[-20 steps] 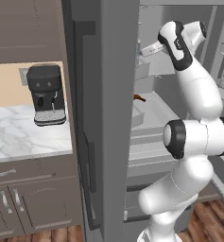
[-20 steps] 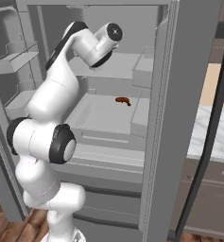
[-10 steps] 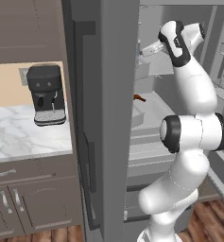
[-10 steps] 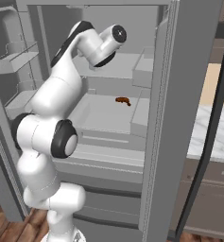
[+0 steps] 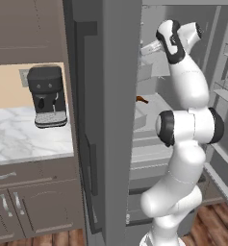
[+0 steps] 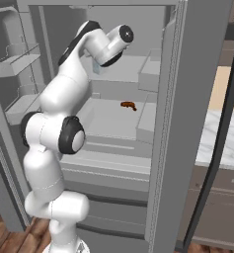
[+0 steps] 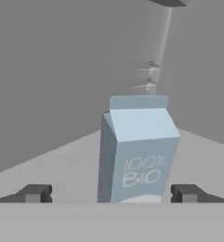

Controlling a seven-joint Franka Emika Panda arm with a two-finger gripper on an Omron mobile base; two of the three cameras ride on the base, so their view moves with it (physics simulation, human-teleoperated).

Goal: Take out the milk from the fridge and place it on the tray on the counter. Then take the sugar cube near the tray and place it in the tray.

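Grey fridge (image 5: 110,120) doors are standing open in the left base view, my arm reaching onto an upper shelf. Right base view: milk (image 6: 98,67) peeking behind the wrist. Hand view: I'm seeing the fingers (image 7: 34,193) spread wide, flanking the milk (image 7: 137,151), untouched; next I'm advancing, then closing.

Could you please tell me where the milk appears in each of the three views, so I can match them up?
Left base view: milk, pale, just beside the gripper; the arm reaches into the fridge.
Right base view: milk, a pale sliver below the hand, upper shelf.
Hand view: centre, upright, between the open gripper fingertips.
Shared landmark: brown item on the middle shelf.
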